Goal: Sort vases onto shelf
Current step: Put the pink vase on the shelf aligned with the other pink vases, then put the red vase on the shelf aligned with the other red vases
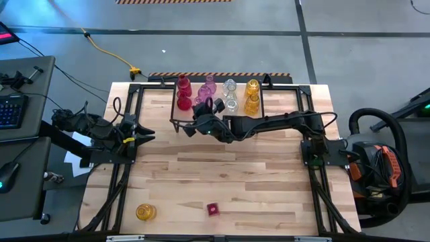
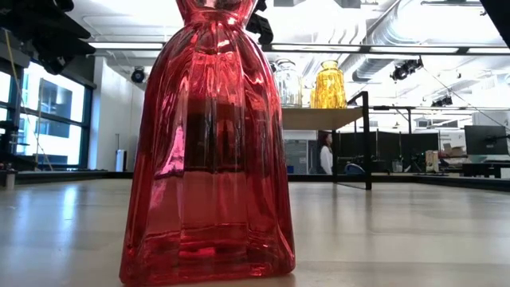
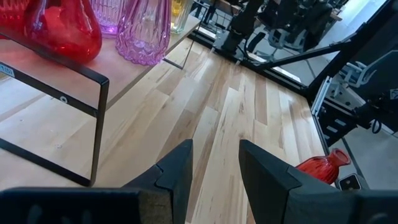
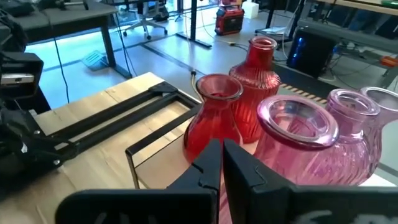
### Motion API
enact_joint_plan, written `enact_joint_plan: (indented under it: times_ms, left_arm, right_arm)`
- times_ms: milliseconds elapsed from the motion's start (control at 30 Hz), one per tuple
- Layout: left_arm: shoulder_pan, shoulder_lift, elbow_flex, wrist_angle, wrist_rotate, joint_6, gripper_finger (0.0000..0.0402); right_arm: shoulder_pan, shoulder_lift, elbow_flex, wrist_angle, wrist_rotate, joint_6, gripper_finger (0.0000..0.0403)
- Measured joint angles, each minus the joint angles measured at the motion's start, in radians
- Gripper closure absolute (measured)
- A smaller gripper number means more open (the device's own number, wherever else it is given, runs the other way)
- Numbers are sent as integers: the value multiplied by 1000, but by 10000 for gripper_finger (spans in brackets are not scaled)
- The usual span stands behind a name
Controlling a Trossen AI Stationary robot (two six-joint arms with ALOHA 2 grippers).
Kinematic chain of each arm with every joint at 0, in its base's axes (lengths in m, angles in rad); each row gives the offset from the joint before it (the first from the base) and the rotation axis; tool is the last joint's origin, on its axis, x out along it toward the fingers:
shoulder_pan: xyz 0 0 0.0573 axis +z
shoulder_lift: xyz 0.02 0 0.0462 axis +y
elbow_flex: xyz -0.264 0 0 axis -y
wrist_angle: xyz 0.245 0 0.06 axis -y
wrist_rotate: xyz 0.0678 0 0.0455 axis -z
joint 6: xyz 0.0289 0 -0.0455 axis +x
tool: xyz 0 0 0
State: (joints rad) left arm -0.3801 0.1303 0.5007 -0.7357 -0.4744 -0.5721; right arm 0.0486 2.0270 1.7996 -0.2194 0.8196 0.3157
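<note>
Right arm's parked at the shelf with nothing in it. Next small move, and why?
Probably pull the right gripper back from the shelf toward the table's near edge. Its fingers look shut and empty beside the pink vases, while a small red vase and a yellow vase sit unsorted on the table. The left gripper waits at the left side.

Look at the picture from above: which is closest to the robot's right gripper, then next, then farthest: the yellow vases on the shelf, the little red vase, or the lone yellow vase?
From the right gripper:
1. Yellow vases on the shelf, at the shelf's right end.
2. Small red vase, near table edge.
3. Lone yellow vase, near-left corner.
</note>
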Motion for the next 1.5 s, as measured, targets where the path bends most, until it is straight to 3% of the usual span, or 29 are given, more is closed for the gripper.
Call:
enact_joint_plan:
  times_ms: [933,1300,1500]
  left_arm:
    - [0,0,0,0,0,0,282]
    - [0,0,0,0,0,0,282]
    - [0,0,0,0,0,0,282]
  right_arm:
    - [-3,0,0,-119,89,103,403]
    - [10,0,0,-113,42,69,403]
    - [52,0,107,-129,45,-61,403]
